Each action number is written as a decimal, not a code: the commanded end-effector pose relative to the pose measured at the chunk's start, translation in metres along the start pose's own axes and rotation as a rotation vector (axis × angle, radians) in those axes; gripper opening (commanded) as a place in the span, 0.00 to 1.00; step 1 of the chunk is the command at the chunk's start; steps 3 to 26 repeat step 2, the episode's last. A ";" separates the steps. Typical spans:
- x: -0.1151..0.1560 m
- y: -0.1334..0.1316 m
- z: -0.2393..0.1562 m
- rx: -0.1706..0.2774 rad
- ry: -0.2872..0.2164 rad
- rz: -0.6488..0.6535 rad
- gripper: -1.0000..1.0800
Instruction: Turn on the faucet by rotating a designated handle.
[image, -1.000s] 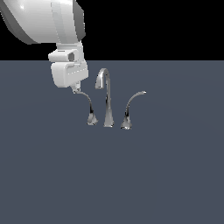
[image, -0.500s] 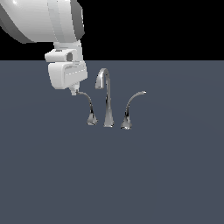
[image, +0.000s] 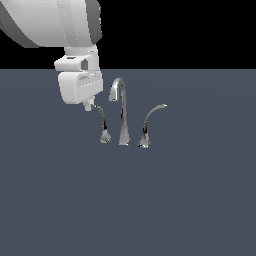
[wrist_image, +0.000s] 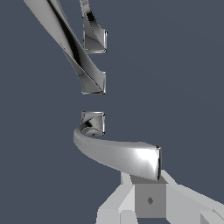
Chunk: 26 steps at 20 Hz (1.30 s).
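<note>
Just beside the tall spout (image: 120, 112), the gripper (image: 88, 106) sits at the tip of the near curved handle (image: 101, 121), likely to push it around, but I cannot tell if its fingers are spread.

Flat dark slate-blue surface (image: 190, 200) fills the lower part of the exterior view, uniform, no texture or edge detail. Three chrome pieces stand directly on it in a row, close together, bases apart: a tall spout (image: 121, 112) in the middle, a curved handle (image: 102, 124) on the exterior view's left, another curved handle (image: 150, 122) on the exterior view's right. The wrist view shows square flared bases sitting flush on the same surface (wrist_image: 183, 78).
</note>
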<state>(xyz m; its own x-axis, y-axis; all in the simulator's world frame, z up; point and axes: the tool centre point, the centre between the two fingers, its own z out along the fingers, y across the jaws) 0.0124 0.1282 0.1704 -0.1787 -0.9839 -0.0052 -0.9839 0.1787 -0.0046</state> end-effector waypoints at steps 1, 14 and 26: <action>0.021 0.002 0.000 -0.004 0.005 0.019 0.00; 0.021 0.002 0.000 -0.004 0.005 0.019 0.00; 0.021 0.002 0.000 -0.004 0.005 0.019 0.00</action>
